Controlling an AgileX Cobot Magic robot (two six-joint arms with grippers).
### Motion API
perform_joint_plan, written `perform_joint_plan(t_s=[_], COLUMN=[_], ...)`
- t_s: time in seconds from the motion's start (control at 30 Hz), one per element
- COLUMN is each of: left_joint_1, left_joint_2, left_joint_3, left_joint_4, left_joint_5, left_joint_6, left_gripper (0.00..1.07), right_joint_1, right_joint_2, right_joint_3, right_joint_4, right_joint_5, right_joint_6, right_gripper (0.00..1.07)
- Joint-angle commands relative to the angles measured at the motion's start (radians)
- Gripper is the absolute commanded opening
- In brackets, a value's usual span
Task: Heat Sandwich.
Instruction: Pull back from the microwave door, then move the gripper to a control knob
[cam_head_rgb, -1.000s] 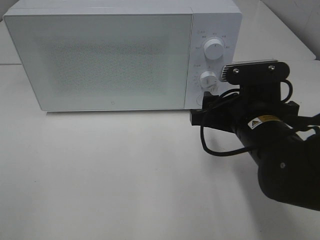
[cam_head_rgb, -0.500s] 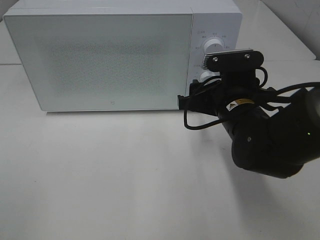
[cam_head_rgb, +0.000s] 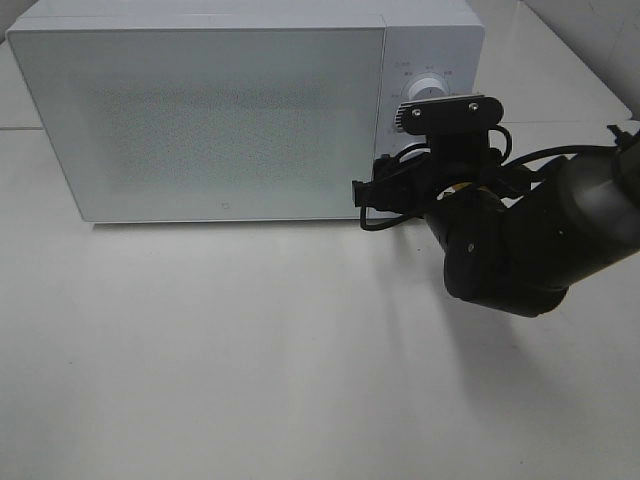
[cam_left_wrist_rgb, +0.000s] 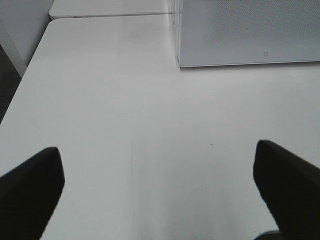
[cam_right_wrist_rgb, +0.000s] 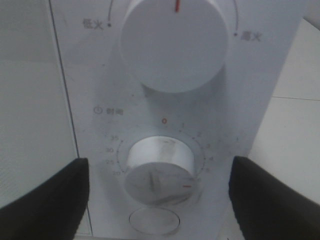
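We note the right gripper released, its jaws flanking the timer knob on the left and right, untouched.

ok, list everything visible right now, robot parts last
microwave: one, white, door shut, at the back of the table
upper knob: one, white with a red mark, top of the control panel
timer knob: one, white, below the upper knob
button: one, white, under the timer knob
table: one, white, under everything
left gripper: one, black, open, over the table near the microwave's front corner
right gripper: one, black, open, fingers either side of the timer knob, apart from it
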Motion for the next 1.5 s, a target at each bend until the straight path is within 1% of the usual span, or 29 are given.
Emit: perform_joint_plan(t_s=[0.03,0.13,0.33,0.47,0.57,0.6,0.73,0.77,0.8,0.87,0.9,0.93,1.03,1.07,1.1,1.17,1.2,1.5], left_joint_1=[-0.002,-0.002,-0.002,-0.002,-0.002,-0.002,-0.002,-0.002,-0.002,-0.002,-0.002,-0.002,-0.002,-0.002,-0.002,-0.002,-0.002,-0.002], left_joint_2=[-0.02,-0.02,-0.02,-0.02,-0.02,-0.02,-0.02,-0.02,-0.02,-0.02,-0.02,-0.02,-0.02,-0.02,-0.02,-0.02,-0.02,-0.02], left_joint_3=[0.0,0.0,0.0,0.0,0.0,0.0,0.0,0.0,0.0,0.0,0.0,0.0,0.0,0.0,0.0,0.0,0.0,0.0], left_joint_4=[-0.009,-0.009,-0.009,-0.009,-0.009,-0.009,-0.009,-0.009,-0.009,-0.009,-0.009,-0.009,-0.009,-0.009,-0.009,-0.009,-0.009,-0.009], left_joint_5=[0.001,0.001,0.001,0.001,0.001,0.001,0.001,0.001,0.001,0.001,0.001,0.001,0.001,0.001,0.001,0.001,0.001,0.001], left_joint_6=[-0.001,-0.001,-0.001,-0.001,-0.001,-0.001,-0.001,-0.001,-0.001,-0.001,-0.001,-0.001,-0.001,-0.001,-0.001,-0.001,-0.001,-0.001], left_gripper=[0.98,0.98,0.98,0.98,0.98,0.98,0.98,0.98,0.98,0.98,0.98,0.98,0.98,0.98,0.98,0.98,0.98,0.98], right_joint_1=[-0.012,-0.012,-0.012,-0.012,-0.012,-0.012,-0.012,-0.012,-0.012,-0.012,-0.012,-0.012,-0.012,-0.012,-0.012,-0.012,-0.012,-0.012], right_joint_2=[0.012,0.024,0.029,0.029,0.032,0.032,0.058,0.058,0.058,0.058,0.058,0.058,0.058,0.058,0.058,0.058,0.058,0.058], right_joint_3=[-0.023,-0.043,-0.05,-0.051,-0.052,-0.052,-0.069,-0.069,-0.075,-0.075,-0.075,-0.075,-0.075,-0.075,-0.075,-0.075,-0.075,-0.075], right_joint_4=[-0.018,-0.018,-0.014,-0.013,-0.011,-0.011,-0.005,-0.005,0.004,0.01,0.01,0.02,0.026,0.026,0.029,0.033,0.033,0.036], right_joint_5=[0.008,0.006,0.01,0.009,0.005,0.005,0.008,0.008,0.006,-0.013,-0.013,-0.019,-0.021,-0.021,-0.023,-0.027,-0.035,-0.055], right_joint_6=[0.012,0.011,0.012,0.015,0.031,0.031,0.059,0.059,0.059,0.059,0.059,0.056,0.056,0.056,0.056,0.056,0.056,0.084], right_gripper=[0.75,0.75,0.75,0.73,0.69,0.69,0.6,0.6,0.54,0.48,0.48,0.4,0.25,0.25,0.19,0.13,0.11,0.12])
